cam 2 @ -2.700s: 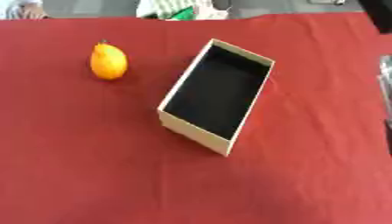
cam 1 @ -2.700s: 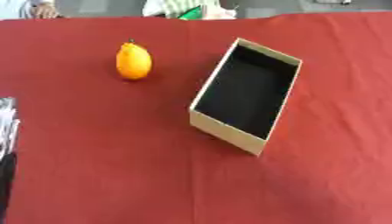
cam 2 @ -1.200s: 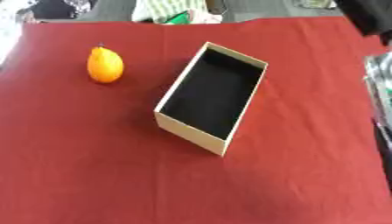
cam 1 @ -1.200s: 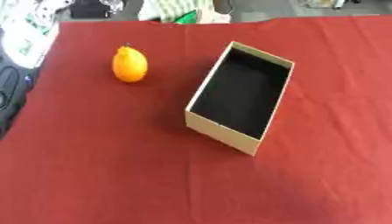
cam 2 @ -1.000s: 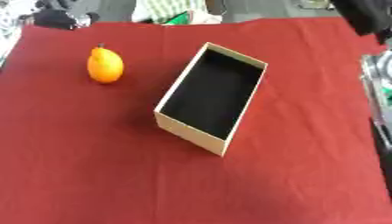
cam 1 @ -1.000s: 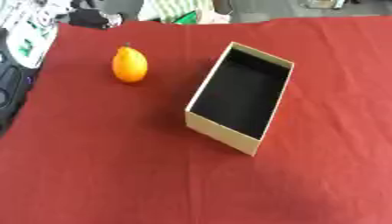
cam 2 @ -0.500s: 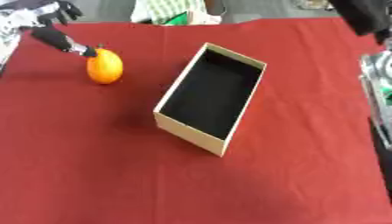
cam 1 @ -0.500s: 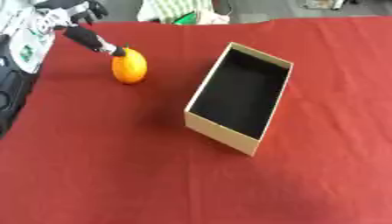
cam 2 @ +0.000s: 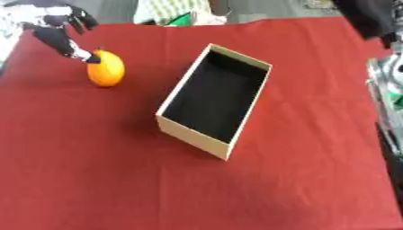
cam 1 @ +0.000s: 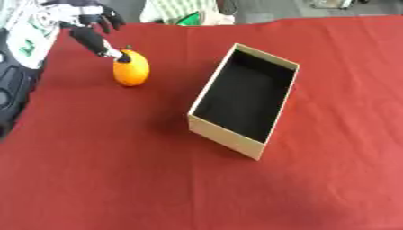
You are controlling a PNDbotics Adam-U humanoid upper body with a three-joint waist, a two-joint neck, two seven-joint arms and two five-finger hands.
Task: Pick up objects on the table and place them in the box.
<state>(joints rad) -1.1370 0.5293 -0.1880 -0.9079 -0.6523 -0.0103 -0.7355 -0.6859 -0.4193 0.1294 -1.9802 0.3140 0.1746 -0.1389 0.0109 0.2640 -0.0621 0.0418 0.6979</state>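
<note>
An orange fruit (cam 1: 131,68) stands on the red tablecloth at the upper left. My left hand (cam 1: 88,26) reaches in from the upper left corner, its fingers spread and one fingertip touching the top of the fruit. The hand is open and holds nothing. A tan cardboard box (cam 1: 246,100) with a dark inside lies askew in the middle, open side up and with nothing in it. Only part of my right hand and arm (cam 2: 387,74) shows at the right edge of the right eye view.
The red cloth (cam 1: 118,170) covers the whole table. Green and white items (cam 1: 185,13) lie past the far edge. My left arm's dark body (cam 1: 12,85) runs along the left edge.
My left hand has come in from the upper left and reached down to the orange fruit, now touching its top. The fruit and box have not moved.
</note>
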